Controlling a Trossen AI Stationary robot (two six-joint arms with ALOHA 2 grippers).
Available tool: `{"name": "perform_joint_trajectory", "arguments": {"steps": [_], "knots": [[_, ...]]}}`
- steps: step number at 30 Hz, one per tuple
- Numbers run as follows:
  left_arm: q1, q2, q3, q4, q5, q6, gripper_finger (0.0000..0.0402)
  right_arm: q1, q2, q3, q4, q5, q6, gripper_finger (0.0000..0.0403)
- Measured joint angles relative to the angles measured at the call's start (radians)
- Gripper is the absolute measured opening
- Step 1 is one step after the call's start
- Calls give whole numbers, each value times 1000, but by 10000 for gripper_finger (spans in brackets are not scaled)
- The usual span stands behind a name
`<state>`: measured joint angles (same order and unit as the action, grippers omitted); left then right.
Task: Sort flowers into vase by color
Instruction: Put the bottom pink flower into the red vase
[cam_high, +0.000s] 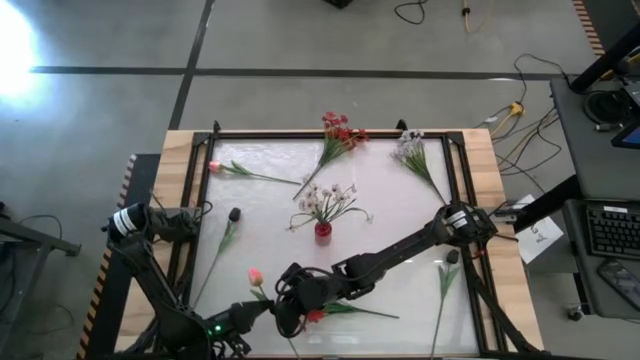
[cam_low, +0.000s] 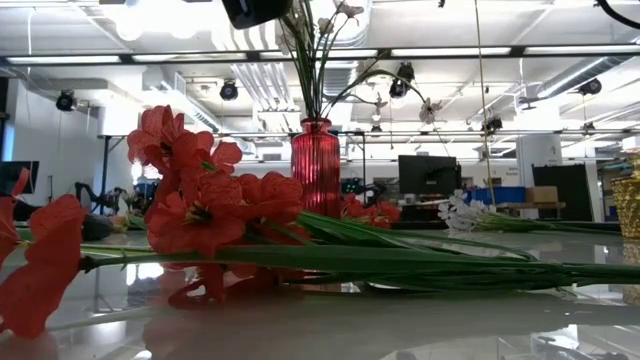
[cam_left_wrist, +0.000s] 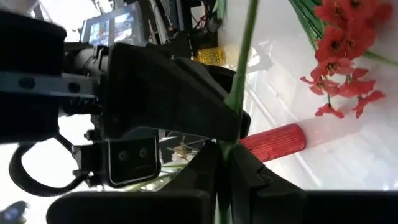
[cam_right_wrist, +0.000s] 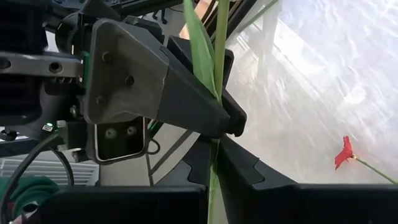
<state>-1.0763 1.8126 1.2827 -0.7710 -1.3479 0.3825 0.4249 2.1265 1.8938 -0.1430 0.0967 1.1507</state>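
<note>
1. Red blossoms (cam_low: 200, 205) fill the low view closest to the lens, their stalks lying flat on the table (cam_high: 400, 215) and running off to the right, not yet sorted.
2. My right claw (cam_right_wrist: 214, 146) is pinched together on a thin green stem (cam_right_wrist: 221, 50), and my left claw (cam_left_wrist: 227, 155) is clamped on the same stem from the opposite side; each wrist view shows the other claw's body just past my own fingers.
3. I judge this a hand-over at the near edge of the table: both hold so the stalk cannot drop or swing while one of us lets go.
4. From above, the two claws meet well above the near edge of the table, slightly left of centre, with a pink bud (cam_high: 254, 274) just beside them, probably the head of this stem, though I cannot be sure.
5. A red vase (cam_high: 323, 231) stands upright at the centre, already holding white sprays (cam_high: 328, 200).
6. Still lying loose: a red bunch (cam_high: 338, 130) at the far edge, a white spray (cam_high: 410, 148) far right, another pink bud (cam_high: 214, 166) far left.
</note>
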Motion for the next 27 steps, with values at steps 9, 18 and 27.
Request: {"name": "perform_joint_trajectory", "arguments": {"steps": [9,18,27], "knots": [[0,-12,0,-25,14,-257,97,-7,0,0,-5,-22,-24,13],[-10,-37,0,-55,29,-423,187,-12,-20,0,-7,-20,-52,13],[-31,-131,0,-246,101,-677,221,-13,-108,0,-129,35,-135,13]]}}
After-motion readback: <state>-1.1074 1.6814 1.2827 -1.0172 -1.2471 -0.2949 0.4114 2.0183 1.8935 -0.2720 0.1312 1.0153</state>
